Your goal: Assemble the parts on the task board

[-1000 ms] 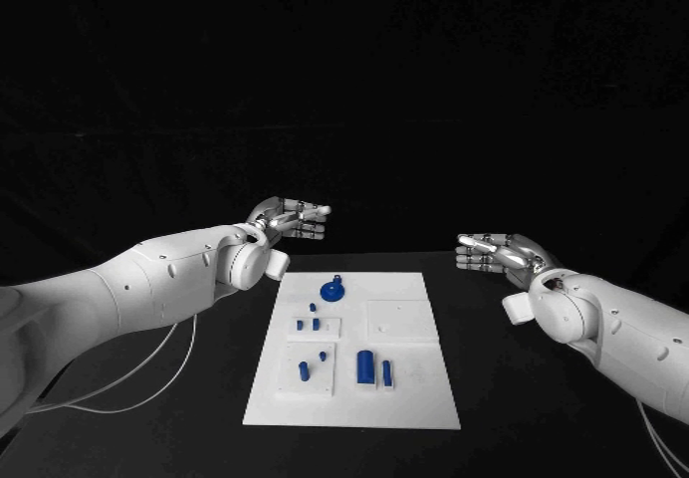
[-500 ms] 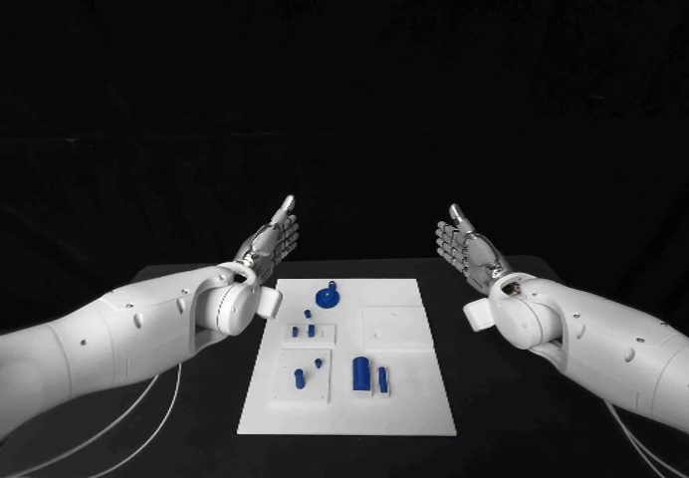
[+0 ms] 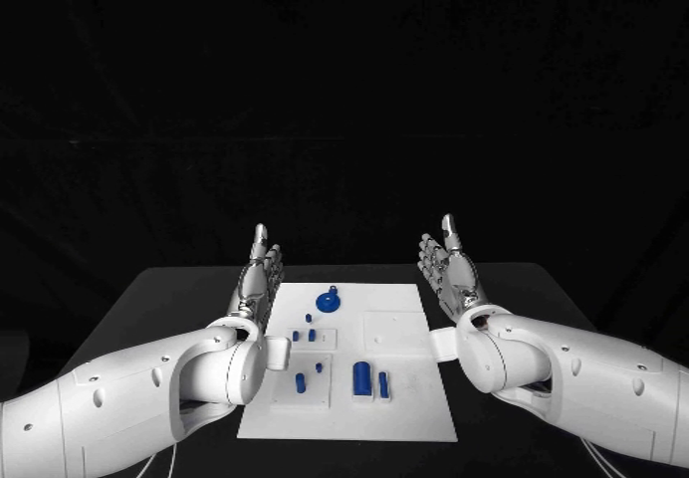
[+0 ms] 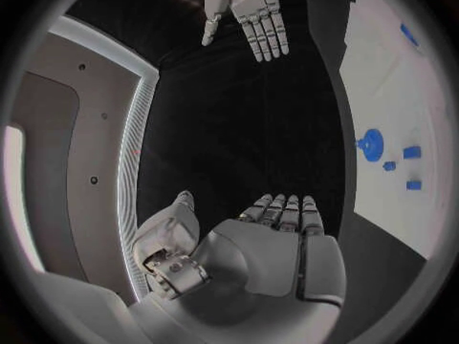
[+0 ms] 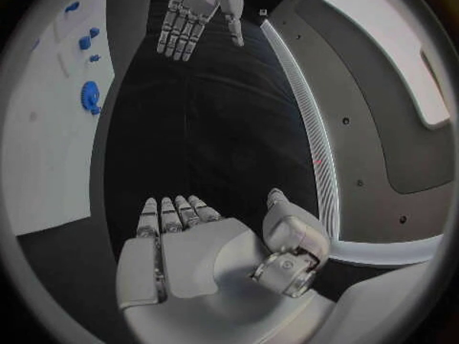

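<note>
The white task board (image 3: 409, 398) lies flat in the middle of the black table (image 3: 158, 299), its long side running away from the robot. Small blue parts sit on the left and middle of the board: a round knob-like part (image 3: 329, 301) near the far edge, a few little pegs (image 3: 308, 334) just behind the middle, and nearer the robot a thick short cylinder (image 3: 362, 377) with a thinner bar (image 3: 383, 381) just beside it and another peg (image 3: 301, 381) to their left. The left hand (image 3: 256, 282) is raised above the table at the board's left edge, flat and empty, its fingers straight, lying side by side and pointing up and away from the robot. The right hand (image 3: 449, 267) mirrors it at the board's right edge, also flat, holding nothing, with the palm turned toward the left hand. Neither hand touches the board or any part. From the left wrist, the left hand's fingers (image 4: 287, 210) reach forward together with the thumb set off to one side, and the right hand (image 4: 251, 11) shows beyond it with its fingers extended; the board (image 4: 382, 92) and blue parts lie off to one side.
</note>
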Controlling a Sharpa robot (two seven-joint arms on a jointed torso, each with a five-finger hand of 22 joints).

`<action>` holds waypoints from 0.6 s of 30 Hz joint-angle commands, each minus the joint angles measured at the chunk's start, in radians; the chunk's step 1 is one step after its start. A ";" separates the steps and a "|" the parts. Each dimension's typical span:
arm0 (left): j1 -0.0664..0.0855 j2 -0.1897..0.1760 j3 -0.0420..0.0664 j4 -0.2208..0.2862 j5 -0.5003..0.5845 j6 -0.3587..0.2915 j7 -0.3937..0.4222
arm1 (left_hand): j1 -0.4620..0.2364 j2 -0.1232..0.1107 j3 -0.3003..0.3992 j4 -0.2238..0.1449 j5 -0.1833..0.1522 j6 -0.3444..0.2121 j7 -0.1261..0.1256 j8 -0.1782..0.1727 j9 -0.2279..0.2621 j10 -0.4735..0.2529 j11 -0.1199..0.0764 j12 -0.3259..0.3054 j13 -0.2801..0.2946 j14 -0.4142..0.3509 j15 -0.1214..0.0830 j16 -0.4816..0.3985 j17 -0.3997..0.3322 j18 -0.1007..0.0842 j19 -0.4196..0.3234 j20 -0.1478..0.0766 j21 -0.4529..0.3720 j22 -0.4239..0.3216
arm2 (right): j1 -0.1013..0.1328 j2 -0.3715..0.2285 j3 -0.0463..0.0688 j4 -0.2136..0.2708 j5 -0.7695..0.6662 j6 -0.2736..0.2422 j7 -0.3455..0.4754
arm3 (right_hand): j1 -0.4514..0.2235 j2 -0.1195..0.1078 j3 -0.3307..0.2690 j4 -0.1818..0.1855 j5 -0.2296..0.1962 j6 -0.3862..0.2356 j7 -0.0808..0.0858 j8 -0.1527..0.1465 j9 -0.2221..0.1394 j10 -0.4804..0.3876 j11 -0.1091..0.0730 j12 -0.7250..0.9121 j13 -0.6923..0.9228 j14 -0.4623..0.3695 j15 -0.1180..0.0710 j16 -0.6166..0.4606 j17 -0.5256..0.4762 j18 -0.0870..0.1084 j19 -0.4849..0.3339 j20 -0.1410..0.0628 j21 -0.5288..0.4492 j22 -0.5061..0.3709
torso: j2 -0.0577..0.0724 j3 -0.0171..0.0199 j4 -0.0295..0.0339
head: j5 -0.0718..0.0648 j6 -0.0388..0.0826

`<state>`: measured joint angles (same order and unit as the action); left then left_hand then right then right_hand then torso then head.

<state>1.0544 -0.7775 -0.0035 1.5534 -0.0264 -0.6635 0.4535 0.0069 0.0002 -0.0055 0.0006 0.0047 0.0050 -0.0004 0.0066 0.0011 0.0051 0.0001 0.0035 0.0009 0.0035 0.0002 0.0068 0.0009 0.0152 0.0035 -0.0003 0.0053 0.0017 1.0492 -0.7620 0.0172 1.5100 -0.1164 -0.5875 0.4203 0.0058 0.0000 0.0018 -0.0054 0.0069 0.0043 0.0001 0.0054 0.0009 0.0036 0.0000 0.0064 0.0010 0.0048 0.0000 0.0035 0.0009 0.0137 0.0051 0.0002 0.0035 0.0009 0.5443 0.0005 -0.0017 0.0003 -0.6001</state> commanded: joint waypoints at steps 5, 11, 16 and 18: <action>-0.004 -0.002 0.003 0.017 0.026 -0.107 0.066 | -0.007 0.000 0.006 -0.001 -0.005 -0.005 0.000 -0.007 -0.001 -0.005 0.000 -0.004 -0.001 -0.004 0.000 -0.007 -0.001 -0.015 -0.003 0.000 -0.005 -0.002 | 0.001 -0.018 -0.017 0.060 0.116 -0.182 0.100 | -0.006 0.000 -0.002 0.005 -0.007 -0.004 0.000 -0.005 -0.001 -0.004 0.000 -0.006 -0.001 -0.005 0.000 -0.004 -0.001 -0.014 -0.005 0.000 -0.003 -0.001 | 0.000 -0.0005 0.0017 | 0.000 0.000; -0.004 -0.002 0.003 0.017 0.026 -0.107 0.066 | -0.007 0.000 0.006 -0.001 -0.005 -0.005 0.000 -0.007 -0.001 -0.005 0.000 -0.004 -0.001 -0.004 0.000 -0.007 -0.001 -0.015 -0.003 0.000 -0.005 -0.002 | 0.001 -0.018 -0.017 0.060 0.116 -0.183 0.100 | -0.006 0.000 -0.002 0.005 -0.007 -0.004 0.000 -0.005 -0.001 -0.004 0.000 -0.006 -0.001 -0.005 0.000 -0.004 -0.001 -0.014 -0.005 0.000 -0.003 -0.001 | 0.000 -0.0005 0.0017 | 0.000 0.000; -0.004 -0.002 0.003 0.017 0.026 -0.107 0.066 | -0.007 0.000 0.006 -0.001 -0.005 -0.005 0.000 -0.007 -0.001 -0.005 0.000 -0.004 -0.001 -0.004 0.000 -0.007 -0.001 -0.015 -0.003 0.000 -0.005 -0.002 | 0.001 -0.018 -0.017 0.060 0.116 -0.183 0.100 | -0.006 0.000 -0.002 0.005 -0.007 -0.004 0.000 -0.005 -0.001 -0.004 0.000 -0.006 -0.001 -0.005 0.000 -0.004 -0.001 -0.014 -0.005 0.000 -0.003 -0.001 | 0.000 -0.0005 0.0017 | 0.000 0.000; -0.004 -0.002 0.003 0.017 0.026 -0.107 0.066 | -0.007 0.000 0.006 -0.001 -0.005 -0.005 0.000 -0.007 -0.001 -0.005 0.000 -0.004 -0.001 -0.004 0.000 -0.007 -0.001 -0.015 -0.003 0.000 -0.005 -0.002 | 0.001 -0.018 -0.017 0.060 0.116 -0.183 0.100 | -0.006 0.000 -0.002 0.005 -0.007 -0.004 0.000 -0.005 -0.001 -0.004 0.000 -0.006 -0.001 -0.005 0.000 -0.004 -0.001 -0.014 -0.005 0.000 -0.003 -0.001 | 0.000 -0.0005 0.0017 | 0.000 0.000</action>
<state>1.0497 -0.7806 -0.0012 1.5670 -0.0017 -0.7566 0.4975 0.0072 0.0005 -0.0055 0.0006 0.0047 0.0050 -0.0003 0.0067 0.0010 0.0054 0.0003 0.0036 0.0011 0.0036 0.0002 0.0068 0.0010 0.0154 0.0035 -0.0002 0.0053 0.0009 1.0497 -0.7797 -0.0001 1.5680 -0.0057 -0.7582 0.4961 0.0058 0.0000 0.0018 -0.0055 0.0035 0.0044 0.0002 0.0055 0.0010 0.0037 0.0000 0.0064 0.0010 0.0045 0.0005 0.0036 0.0010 0.0139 0.0052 0.0003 0.0035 0.0010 0.5442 0.0000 0.0000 0.0000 -0.5999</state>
